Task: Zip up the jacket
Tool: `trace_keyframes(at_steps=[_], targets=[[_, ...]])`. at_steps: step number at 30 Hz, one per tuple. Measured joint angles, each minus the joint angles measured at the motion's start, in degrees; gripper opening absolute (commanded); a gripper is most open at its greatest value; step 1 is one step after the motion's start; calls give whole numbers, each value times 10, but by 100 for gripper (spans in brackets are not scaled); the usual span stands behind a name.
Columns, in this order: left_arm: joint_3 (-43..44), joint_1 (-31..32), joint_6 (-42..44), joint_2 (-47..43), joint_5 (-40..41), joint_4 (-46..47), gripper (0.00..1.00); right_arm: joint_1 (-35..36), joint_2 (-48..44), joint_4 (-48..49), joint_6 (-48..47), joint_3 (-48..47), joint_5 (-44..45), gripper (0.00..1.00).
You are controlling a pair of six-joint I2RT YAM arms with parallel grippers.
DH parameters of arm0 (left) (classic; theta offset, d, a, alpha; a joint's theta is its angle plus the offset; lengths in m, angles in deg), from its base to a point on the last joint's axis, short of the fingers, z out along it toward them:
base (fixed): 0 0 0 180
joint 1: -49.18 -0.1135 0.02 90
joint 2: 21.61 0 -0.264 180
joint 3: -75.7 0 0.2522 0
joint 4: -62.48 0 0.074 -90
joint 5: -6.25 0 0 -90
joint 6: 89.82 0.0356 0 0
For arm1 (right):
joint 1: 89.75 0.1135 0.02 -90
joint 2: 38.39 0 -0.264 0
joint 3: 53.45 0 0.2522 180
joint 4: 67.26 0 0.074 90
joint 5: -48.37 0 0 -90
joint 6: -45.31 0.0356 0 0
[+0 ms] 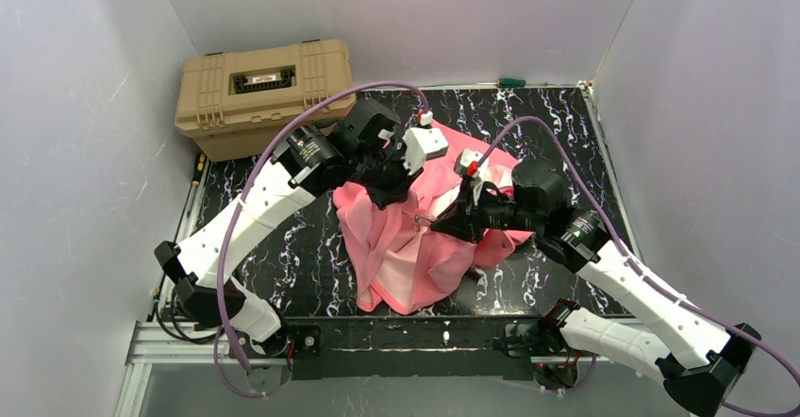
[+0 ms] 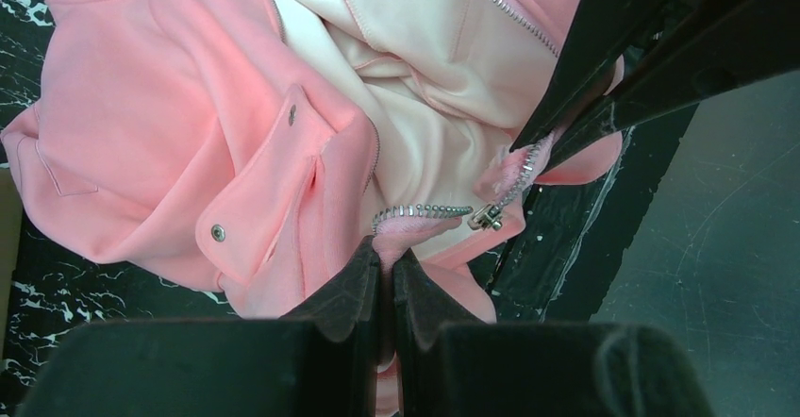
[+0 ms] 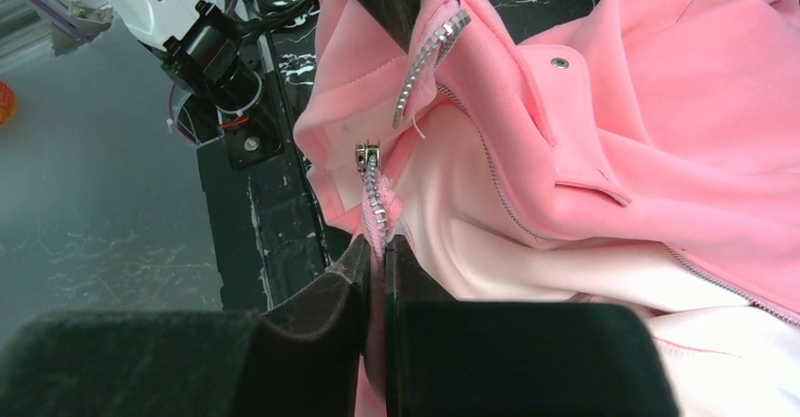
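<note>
The tan case (image 1: 264, 91) has a lid label too small to read. The jacket (image 1: 415, 247) lies bunched on the black marbled table (image 1: 302, 266), near that case's front corner. Only the wrist views show the grips: the left gripper (image 2: 387, 280) pinches one zipper edge, the right gripper (image 3: 377, 257) the other, apparently just beside the slider (image 3: 363, 156).

Left arm (image 1: 259, 205), right arm (image 1: 634, 280) angled inward; left end effector (image 2: 387, 258) clamped, right end effector (image 3: 380, 245) clamped.
</note>
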Motion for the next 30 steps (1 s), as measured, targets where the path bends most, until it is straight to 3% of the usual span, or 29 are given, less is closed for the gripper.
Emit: trace_keyframes(at_steps=[14,30], targets=[[0,5,14,-3,0,0,0,-43,0,12,1,0,-27,1],[0,6,20,-3,1,0,0,-44,20,-3,-16,-17,-63,1]])
